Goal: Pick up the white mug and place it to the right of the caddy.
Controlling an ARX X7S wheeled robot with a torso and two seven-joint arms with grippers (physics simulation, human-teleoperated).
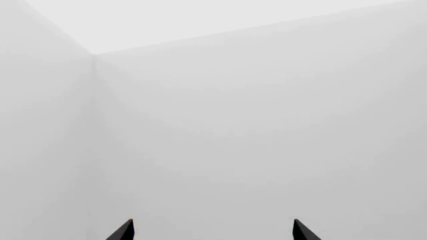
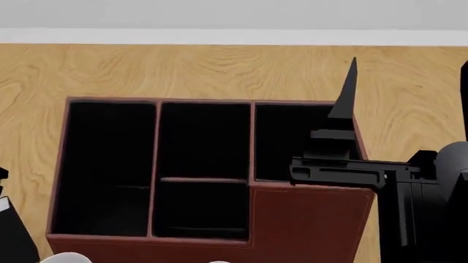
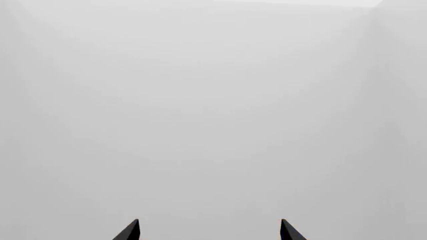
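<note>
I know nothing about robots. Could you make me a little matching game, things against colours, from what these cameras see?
Things:
1. caddy
2. table
3. right gripper
4. wall

Colours:
a. light wood grain
b. all black
c. reddish-brown outside, black inside
d. pale grey

Pairs: 1-c, 2-a, 3-b, 4-d
</note>
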